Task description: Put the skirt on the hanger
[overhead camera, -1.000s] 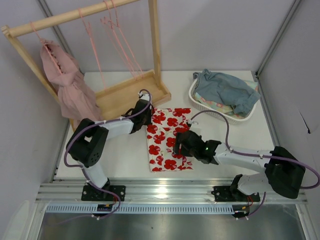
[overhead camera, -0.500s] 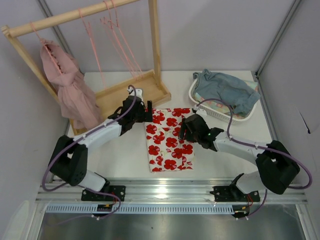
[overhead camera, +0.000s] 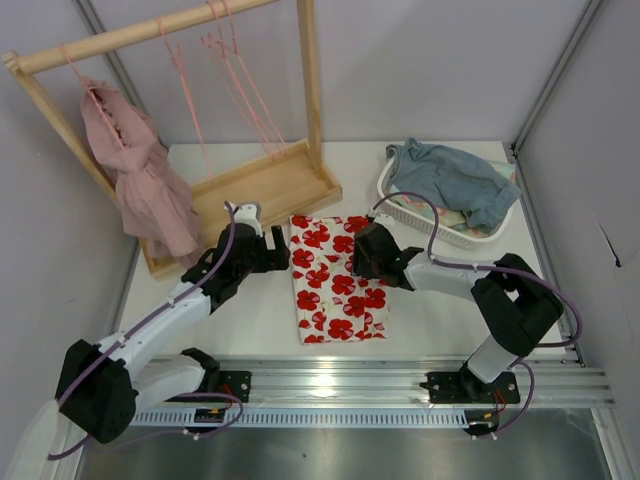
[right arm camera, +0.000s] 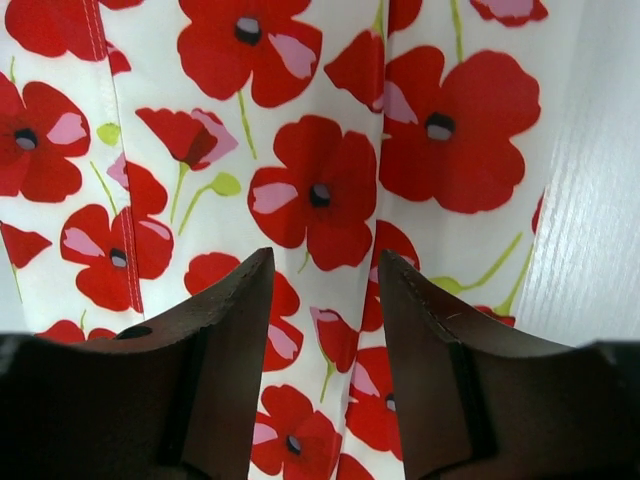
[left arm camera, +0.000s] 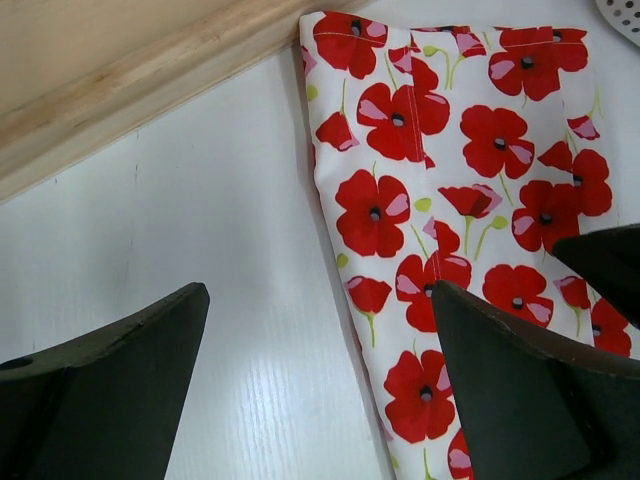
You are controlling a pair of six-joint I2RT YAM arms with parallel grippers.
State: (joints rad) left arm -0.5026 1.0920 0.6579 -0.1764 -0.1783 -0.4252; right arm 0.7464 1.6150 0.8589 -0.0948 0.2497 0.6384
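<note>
The skirt (overhead camera: 338,278), white with big red flowers, lies flat on the table between the two arms. My left gripper (overhead camera: 281,252) stands wide open just left of the skirt's upper left edge, nothing between its fingers (left arm camera: 110,385); in the left wrist view, that gripper (left arm camera: 320,292) hovers over bare table and the skirt's (left arm camera: 450,150) hem. My right gripper (overhead camera: 358,252) is low over the skirt's upper right part. In the right wrist view, it (right arm camera: 325,258) is partly open with flat skirt cloth (right arm camera: 320,190) under the gap. Thin pink hangers (overhead camera: 236,75) hang on the rack.
The light wooden rack (overhead camera: 262,185) stands at the back left, its base edge (left arm camera: 130,75) close to my left gripper. A dusty-pink garment (overhead camera: 135,170) hangs at its left end. A white basket (overhead camera: 392,200) with blue-grey cloth (overhead camera: 452,180) sits at the back right.
The left gripper opened, let go of the skirt's upper left corner and drew back to the left. The right gripper moved from mid-skirt up to the upper right part, its jaws narrowing.
</note>
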